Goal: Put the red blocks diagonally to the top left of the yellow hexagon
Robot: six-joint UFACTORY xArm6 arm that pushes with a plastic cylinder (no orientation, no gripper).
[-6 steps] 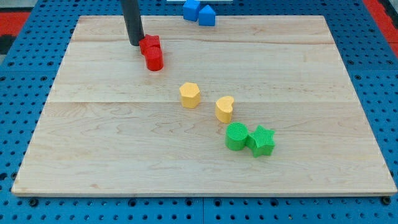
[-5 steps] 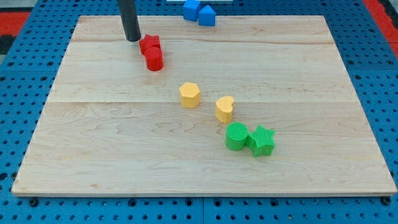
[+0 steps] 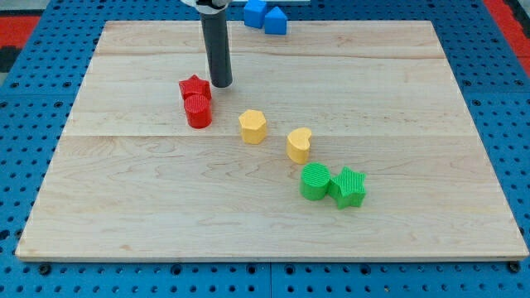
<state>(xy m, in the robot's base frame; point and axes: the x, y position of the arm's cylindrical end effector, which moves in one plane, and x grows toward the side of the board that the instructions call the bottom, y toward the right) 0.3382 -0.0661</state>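
Two red blocks touch each other left of the board's middle: a red star point(image 3: 195, 87) and, just below it, a red cylinder point(image 3: 198, 112). The yellow hexagon point(image 3: 252, 127) lies to their lower right, a small gap away. My tip point(image 3: 221, 84) stands on the board just right of the red star, close to it, above and left of the yellow hexagon.
A yellow heart point(image 3: 300, 145) lies right of the hexagon. A green cylinder point(image 3: 315, 181) and a green star point(image 3: 349, 187) touch below it. Two blue blocks point(image 3: 265, 16) sit at the board's top edge. The wooden board point(image 3: 124, 190) lies on a blue pegboard.
My tip has moved from the red star's upper left round to its right. The two red blocks have shifted down and slightly left, nearer the hexagon's level.
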